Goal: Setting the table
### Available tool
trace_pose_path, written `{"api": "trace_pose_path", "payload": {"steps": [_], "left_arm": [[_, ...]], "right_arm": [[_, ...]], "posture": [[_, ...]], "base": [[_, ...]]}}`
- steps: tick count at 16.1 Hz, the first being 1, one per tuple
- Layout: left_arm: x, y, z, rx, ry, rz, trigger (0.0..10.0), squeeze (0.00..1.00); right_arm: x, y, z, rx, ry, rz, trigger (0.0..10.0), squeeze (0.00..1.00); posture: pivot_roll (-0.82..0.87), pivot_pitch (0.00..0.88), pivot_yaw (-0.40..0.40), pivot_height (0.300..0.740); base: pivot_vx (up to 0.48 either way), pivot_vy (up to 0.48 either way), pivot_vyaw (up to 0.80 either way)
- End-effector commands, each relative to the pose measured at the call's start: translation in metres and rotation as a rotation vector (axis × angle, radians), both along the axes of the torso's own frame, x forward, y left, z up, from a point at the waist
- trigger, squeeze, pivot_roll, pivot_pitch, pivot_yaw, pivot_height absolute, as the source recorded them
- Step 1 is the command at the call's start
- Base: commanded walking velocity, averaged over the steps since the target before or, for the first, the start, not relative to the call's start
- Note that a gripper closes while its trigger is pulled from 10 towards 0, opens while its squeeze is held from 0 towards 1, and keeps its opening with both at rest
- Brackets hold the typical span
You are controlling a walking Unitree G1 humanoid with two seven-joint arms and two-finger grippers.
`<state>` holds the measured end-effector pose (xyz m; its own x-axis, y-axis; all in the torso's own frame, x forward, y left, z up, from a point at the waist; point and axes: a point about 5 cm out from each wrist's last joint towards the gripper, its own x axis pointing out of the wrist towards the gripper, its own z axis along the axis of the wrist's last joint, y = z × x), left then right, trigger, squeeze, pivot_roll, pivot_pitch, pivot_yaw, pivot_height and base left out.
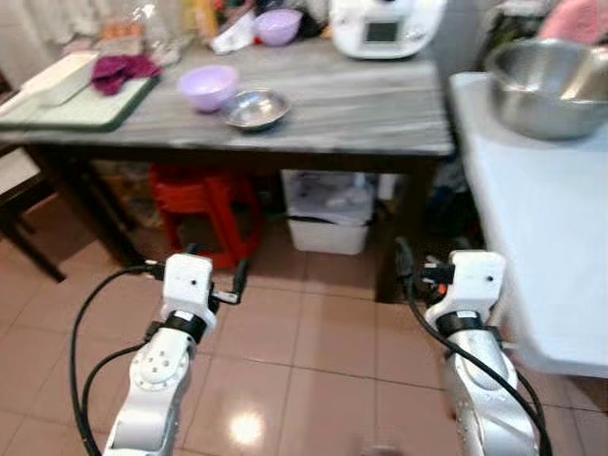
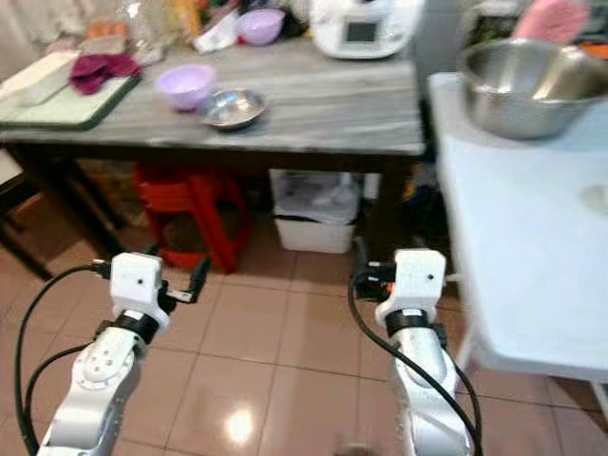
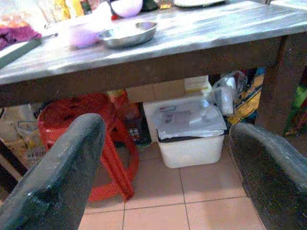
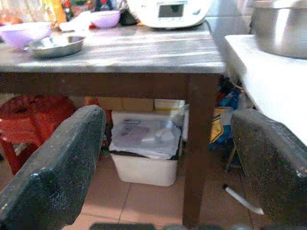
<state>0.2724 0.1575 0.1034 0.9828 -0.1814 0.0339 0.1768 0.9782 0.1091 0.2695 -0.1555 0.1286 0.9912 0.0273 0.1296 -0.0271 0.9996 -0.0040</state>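
Both arms are raised in front of the robot, high over the tiled floor and short of the grey wooden table [image 1: 380,114]. The left tool [image 3: 163,172] stands wide apart and holds nothing; between its fingers [image 3: 57,177] show a red plastic stool [image 3: 81,120] and a white bin [image 3: 192,134] under the table. The right tool [image 4: 168,167] is likewise spread wide and empty, with the table's dark leg [image 4: 199,143] ahead of it.

Ahead of the left tool, on the table, a lilac bowl [image 1: 208,85] sits just beside a shallow steel dish [image 1: 255,108]. Further back is a second lilac bowl [image 1: 278,26], and to its right a white kitchen appliance [image 1: 380,27]. At the table's left end lies a green tray [image 1: 85,104] with a purple cloth [image 1: 122,68] on it.

To the right of the right tool stands a white table [image 1: 541,209], carrying a large steel mixing bowl [image 1: 551,85] at its far end.
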Motion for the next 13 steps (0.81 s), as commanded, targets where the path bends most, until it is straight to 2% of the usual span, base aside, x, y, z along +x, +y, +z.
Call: {"api": "trace_pose_path", "payload": {"steps": [1,8,13], "left_arm": [[-0.0011,-0.0018,0.0012,-0.011,-0.002,-0.006,10.0,0.0],[0.0008,-0.0012,0.0078,-0.022,-0.018,-0.009,10.0,0.0],[0.0009,-0.0042,0.0074,-0.022,-0.014,-0.018,10.0,0.0]], "right_arm": [[-0.0007,-0.0021,0.0015,-0.005,0.0,-0.005,10.0,0.0],[-0.0001,-0.0022,0.0051,-0.01,-0.013,0.009,10.0,0.0],[-0.0008,0.0014,0.0034,-0.006,-0.008,0.014,10.0,0.0]], "posture": [[-0.15,0.103,0.088,0.74],[-0.15,0.105,0.086,0.74],[-0.14,0.106,0.09,0.74]], "base": [[0.0,-0.334,-0.46],[0.0,-0.334,-0.68],[0.0,-0.324,0.0]]}}
